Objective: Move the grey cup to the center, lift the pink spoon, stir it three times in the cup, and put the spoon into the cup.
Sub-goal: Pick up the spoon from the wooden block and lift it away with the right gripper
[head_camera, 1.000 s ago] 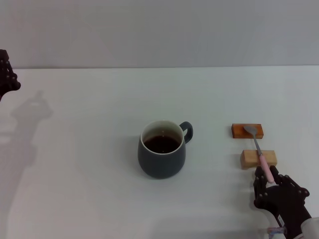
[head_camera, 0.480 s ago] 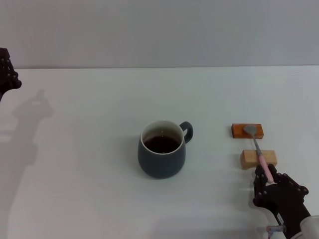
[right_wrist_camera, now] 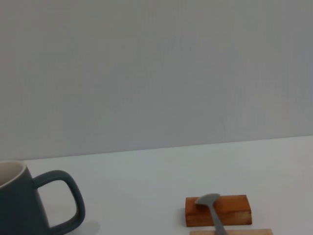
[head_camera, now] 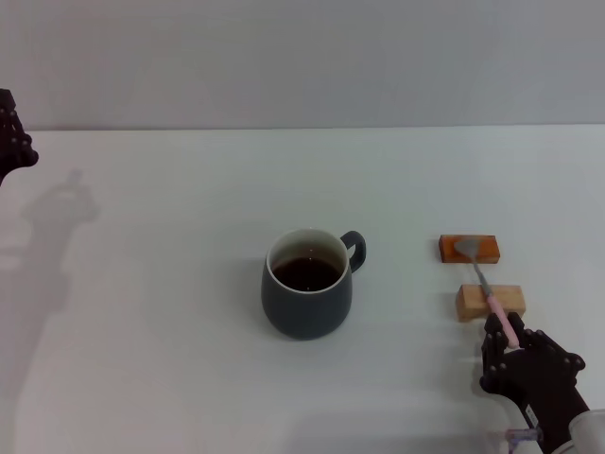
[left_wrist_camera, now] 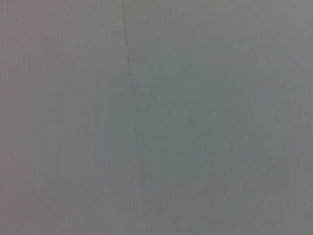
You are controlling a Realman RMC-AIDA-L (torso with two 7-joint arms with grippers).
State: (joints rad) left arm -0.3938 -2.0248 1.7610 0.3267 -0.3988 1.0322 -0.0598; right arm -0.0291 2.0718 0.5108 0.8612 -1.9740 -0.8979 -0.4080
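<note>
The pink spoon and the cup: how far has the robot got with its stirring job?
The grey cup already stands mid-table with dark liquid inside. In hand: the right tool has closed on the pink spoon by its handle end, and the bowl still rests on the orange-brown block; the shaft crosses the light wooden block. Left: lifting, three stirs, leaving it in the cup. The left tool sits parked at the far left edge.

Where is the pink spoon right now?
In the head view the pink spoon is on the robot's right, right of the grey cup, lying across the light wooden block, handle end at the right gripper.
</note>
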